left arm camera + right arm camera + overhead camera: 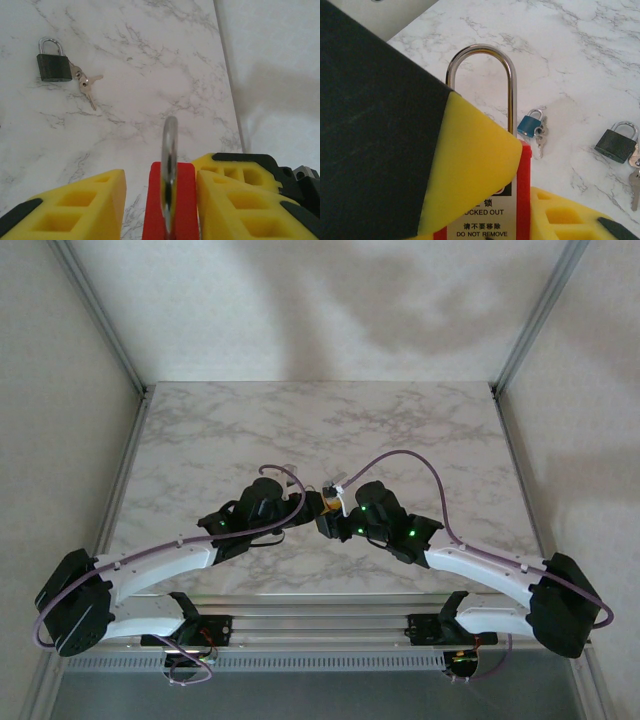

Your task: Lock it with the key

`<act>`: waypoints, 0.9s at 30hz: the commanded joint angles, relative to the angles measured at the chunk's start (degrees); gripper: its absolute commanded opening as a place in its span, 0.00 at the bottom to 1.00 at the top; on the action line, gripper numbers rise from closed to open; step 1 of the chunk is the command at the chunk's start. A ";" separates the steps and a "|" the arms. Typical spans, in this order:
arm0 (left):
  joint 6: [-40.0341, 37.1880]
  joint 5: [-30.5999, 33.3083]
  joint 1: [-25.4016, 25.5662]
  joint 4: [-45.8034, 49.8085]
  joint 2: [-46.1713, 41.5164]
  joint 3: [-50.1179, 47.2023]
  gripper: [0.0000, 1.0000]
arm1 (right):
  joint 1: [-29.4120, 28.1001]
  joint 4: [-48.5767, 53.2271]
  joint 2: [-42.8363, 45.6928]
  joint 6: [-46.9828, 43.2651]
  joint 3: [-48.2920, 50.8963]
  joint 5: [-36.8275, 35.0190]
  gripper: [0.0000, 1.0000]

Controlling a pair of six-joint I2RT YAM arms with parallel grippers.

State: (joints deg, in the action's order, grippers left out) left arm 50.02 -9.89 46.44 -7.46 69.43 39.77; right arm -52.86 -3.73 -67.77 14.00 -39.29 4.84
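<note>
Right gripper clamps red padlock [184, 200]; left gripper, I cannot tell. Bare table [150, 70] ahead, black padlock [54, 68] well apart.

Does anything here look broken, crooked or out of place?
Nothing stands out. The red padlock sits between yellow fingers, its shackle looking unbent. A blue padlock and a dark padlock lie on the marble table with keys beside them; nothing looks spilled or broken.

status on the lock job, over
Right gripper shut on red padlock, above table. Left gripper flanks it, grip unclear. Keyhole hidden. Blue padlock and dark padlock lie apart, not obstructing.
</note>
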 commanded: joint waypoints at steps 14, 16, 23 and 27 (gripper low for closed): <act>0.87 -0.74 0.63 -1.31 0.55 1.30 0.28 | 0.03 -3.24 -0.70 1.18 0.40 1.78 0.00; 1.07 -0.67 0.67 -1.48 0.53 1.28 0.28 | 0.01 -3.47 -0.78 1.35 0.50 1.86 0.00; 1.43 -0.90 0.85 -2.20 1.05 1.10 0.23 | 0.03 -4.25 -1.64 2.06 0.41 2.80 0.00; 1.47 -0.95 0.94 -2.30 1.26 1.19 0.07 | -0.01 -4.19 -1.58 2.00 0.28 3.29 0.00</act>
State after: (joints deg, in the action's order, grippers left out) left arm 50.78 -9.65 46.68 -7.64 70.28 39.77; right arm -52.73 -4.47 -69.12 15.90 -38.98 6.44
